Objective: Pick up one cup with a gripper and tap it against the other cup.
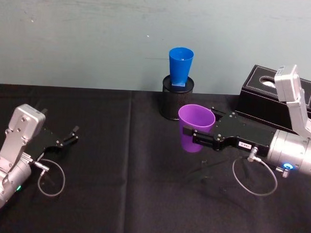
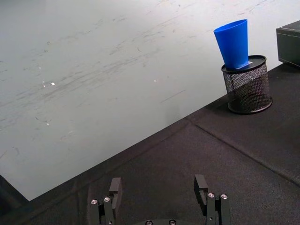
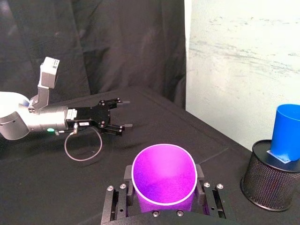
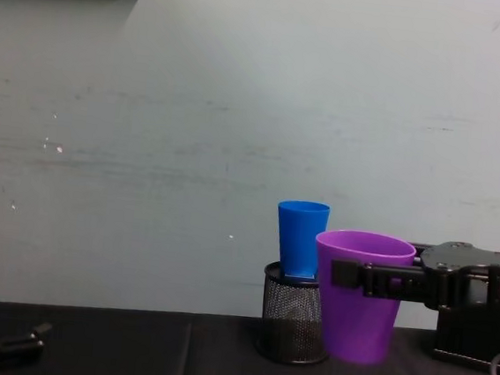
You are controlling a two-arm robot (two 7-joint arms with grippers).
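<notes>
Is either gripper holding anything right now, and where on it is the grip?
The right gripper holds the purple cup, clamped on opposite sides of its wall a little below the rim. The left gripper is open and holds nothing.

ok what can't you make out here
Underside of the blue cup, head view: resting on the black mesh holder.
Lower wall of the purple cup, right wrist view: hidden by the right gripper's body.
Whether it touches the holder, chest view: the cup overlaps it.
Rear of the left gripper, chest view: cut off by the left edge.
</notes>
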